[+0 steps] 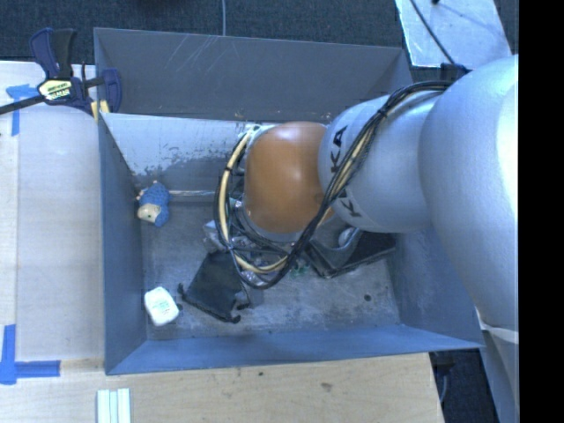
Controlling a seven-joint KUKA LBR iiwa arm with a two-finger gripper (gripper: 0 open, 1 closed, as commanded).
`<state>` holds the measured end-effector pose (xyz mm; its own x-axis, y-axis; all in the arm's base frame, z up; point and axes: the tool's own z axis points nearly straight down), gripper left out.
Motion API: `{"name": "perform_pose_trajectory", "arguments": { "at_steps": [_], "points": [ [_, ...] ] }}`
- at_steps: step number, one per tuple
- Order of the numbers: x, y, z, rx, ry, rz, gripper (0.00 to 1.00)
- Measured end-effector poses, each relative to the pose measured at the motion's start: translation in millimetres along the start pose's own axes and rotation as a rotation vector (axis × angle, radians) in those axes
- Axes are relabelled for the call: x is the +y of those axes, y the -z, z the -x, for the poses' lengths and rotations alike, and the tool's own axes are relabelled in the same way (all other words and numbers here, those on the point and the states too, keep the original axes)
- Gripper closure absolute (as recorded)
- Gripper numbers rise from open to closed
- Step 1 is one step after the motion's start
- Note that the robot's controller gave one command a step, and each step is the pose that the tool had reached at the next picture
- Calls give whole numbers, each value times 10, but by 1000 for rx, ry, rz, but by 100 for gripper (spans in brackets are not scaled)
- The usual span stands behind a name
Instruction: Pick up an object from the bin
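Silver arm (423, 166) reaches in from the right, angled down to the middle of the bin (264, 77). The orange wrist cover (282, 179) mostly masks the pincer (247, 267), so we cannot tell its state. Black flat piece (211, 291) lies just beside it, lower left. White block (161, 306) sits in the near-left corner, blue-tan item (152, 203) by the left wall. We see open floor near-right.

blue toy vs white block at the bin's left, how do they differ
The blue toy is blue with a tan end; the white block is white with a pale label. The toy looks rounded, the block boxy. The toy lies mid-bin by the left wall, the block nearer the bottom-left corner. Both are small.
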<state>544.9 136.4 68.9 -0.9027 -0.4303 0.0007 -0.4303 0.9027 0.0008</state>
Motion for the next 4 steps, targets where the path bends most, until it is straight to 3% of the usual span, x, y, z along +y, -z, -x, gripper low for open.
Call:
{"name": "perform_pose_trajectory", "arguments": {
  "at_steps": [1, 2, 3, 4],
  "points": [
    [-7, 24, 16, -5, -3, -1, 100],
    [-55, 997, -130, -12, 2, -3, 100],
    [-49, 947, -143, -3, 1, -1, 0],
    [154, -28, -385, 3, -21, 1, 0]
  ]
}}
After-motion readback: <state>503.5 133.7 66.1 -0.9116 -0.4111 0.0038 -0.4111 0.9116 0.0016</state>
